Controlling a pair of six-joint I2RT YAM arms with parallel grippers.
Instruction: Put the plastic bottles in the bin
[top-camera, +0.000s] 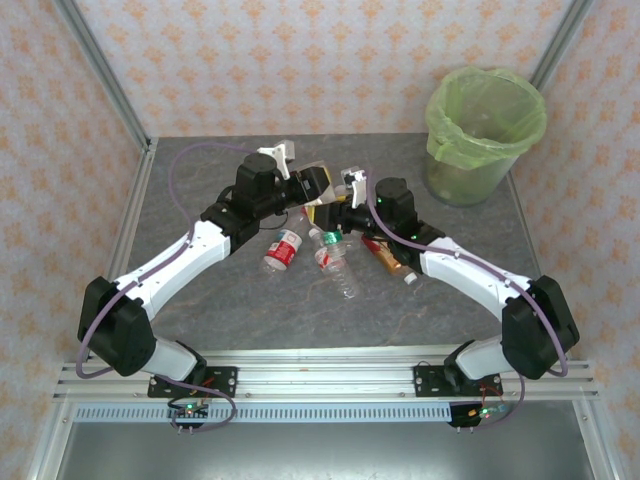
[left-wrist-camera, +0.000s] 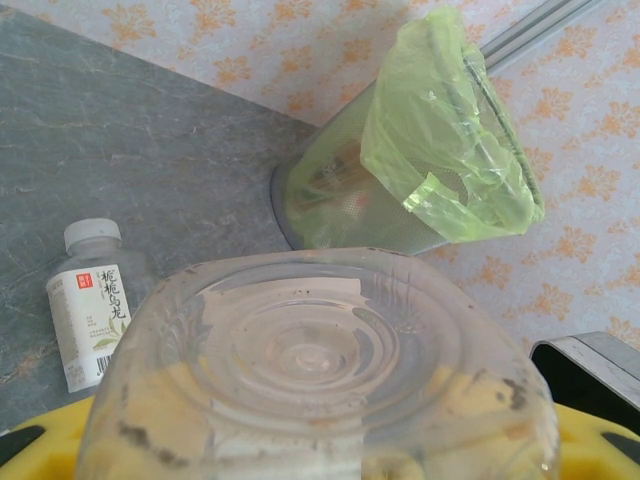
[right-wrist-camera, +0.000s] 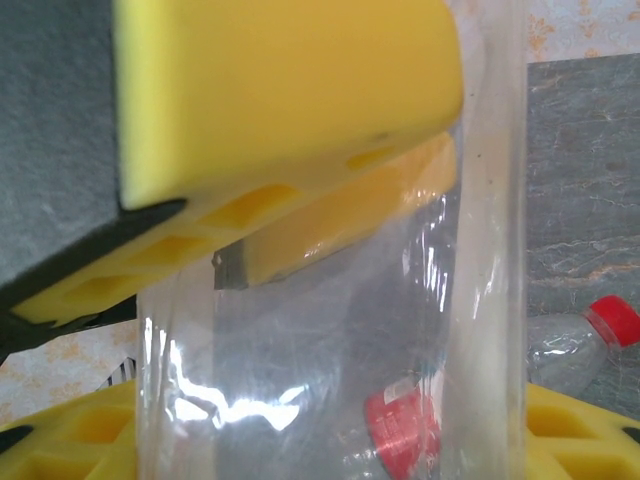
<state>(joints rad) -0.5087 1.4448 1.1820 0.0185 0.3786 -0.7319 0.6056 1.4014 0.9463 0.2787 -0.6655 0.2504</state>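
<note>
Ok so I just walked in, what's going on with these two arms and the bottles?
The left gripper holds a clear bottle above the middle of the table. The right gripper has its fingers around a clear bottle too, possibly the same one in a handover; whether it has clamped is unclear. Several more bottles lie below the arms. The bin stands at the far right corner.

Clear bottle (left-wrist-camera: 320, 380) cropped below, red-capped bottle (right-wrist-camera: 585, 345) cropped right

Bottles (top-camera: 333, 259) at centre of table (top-camera: 200, 190), bin (top-camera: 484, 135) behind, far right.
</note>
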